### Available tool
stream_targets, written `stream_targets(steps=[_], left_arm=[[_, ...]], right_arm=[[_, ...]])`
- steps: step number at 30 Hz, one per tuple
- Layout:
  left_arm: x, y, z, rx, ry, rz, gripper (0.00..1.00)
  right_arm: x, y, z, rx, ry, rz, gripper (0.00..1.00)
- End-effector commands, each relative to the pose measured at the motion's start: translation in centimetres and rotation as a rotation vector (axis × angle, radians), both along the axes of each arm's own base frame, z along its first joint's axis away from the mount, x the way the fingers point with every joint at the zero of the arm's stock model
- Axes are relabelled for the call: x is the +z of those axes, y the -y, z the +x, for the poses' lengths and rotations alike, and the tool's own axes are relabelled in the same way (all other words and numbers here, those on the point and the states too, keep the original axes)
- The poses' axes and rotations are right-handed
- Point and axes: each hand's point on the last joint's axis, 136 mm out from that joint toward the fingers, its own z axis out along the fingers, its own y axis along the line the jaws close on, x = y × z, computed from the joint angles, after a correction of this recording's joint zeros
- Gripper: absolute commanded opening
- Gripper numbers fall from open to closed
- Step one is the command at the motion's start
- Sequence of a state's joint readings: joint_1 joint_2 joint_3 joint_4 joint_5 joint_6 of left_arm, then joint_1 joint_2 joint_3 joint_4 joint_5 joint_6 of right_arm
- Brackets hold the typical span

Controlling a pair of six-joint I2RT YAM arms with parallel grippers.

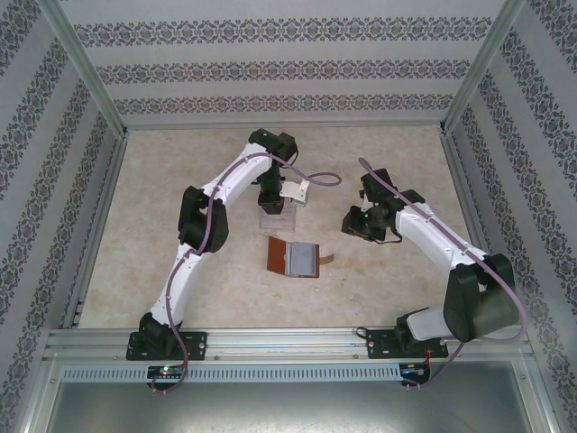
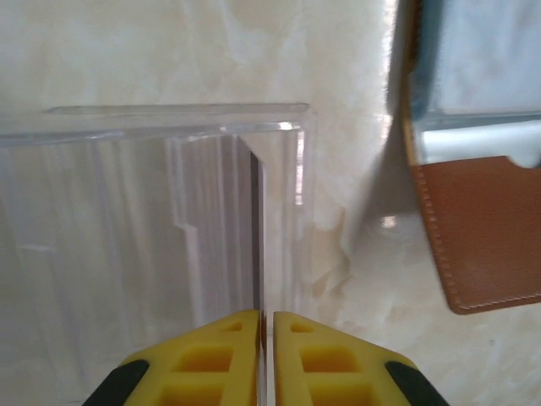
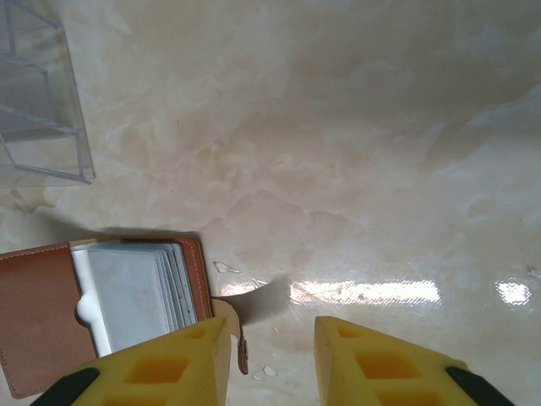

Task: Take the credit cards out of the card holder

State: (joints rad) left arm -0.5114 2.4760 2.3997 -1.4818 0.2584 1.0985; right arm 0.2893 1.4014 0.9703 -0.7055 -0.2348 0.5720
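Note:
The card holder (image 1: pixel 279 255) lies open in the middle of the table, brown leather with a grey-blue inside. Several clear plastic sleeves (image 3: pixel 135 292) sit fanned inside it. One thin credit card (image 2: pixel 256 237) stands edge-on in the clear rack (image 2: pixel 127 211), and my left gripper (image 2: pixel 265 317) is shut on its near edge. The card holder's brown corner (image 2: pixel 486 237) lies to the right of that rack. My right gripper (image 3: pixel 270 326) hangs open over bare table, just right of the snap tab (image 3: pixel 241 338), with nothing between its fingers.
The clear ridged rack (image 1: pixel 278 219) stands just behind the card holder, under my left gripper (image 1: pixel 272 203). My right gripper (image 1: pixel 356 225) hovers to the card holder's right. Patterned walls and metal posts close in the table on three sides.

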Motion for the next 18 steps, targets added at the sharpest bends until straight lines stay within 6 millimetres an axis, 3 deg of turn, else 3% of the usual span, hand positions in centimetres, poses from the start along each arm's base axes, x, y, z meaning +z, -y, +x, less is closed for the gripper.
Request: stream_targets(steps=[1,7,18], left_arm=[[0.66,0.15,1.28,-0.01,0.072,0.001,0.14],[0.5,0.07,1.57,-0.008,0.084,0.01,0.14],[1.07,0.21,2.2,0.0,0.121,0.002,0.22]], right_arm=[[0.13,0.02,0.14,-0.003,-0.003,0.014,0.32],[0.2,-0.01,0.16,0.0,-0.004,0.015,0.32],[0.09,-0.04,0.16,0.0,-0.007,0.015,0.32]])
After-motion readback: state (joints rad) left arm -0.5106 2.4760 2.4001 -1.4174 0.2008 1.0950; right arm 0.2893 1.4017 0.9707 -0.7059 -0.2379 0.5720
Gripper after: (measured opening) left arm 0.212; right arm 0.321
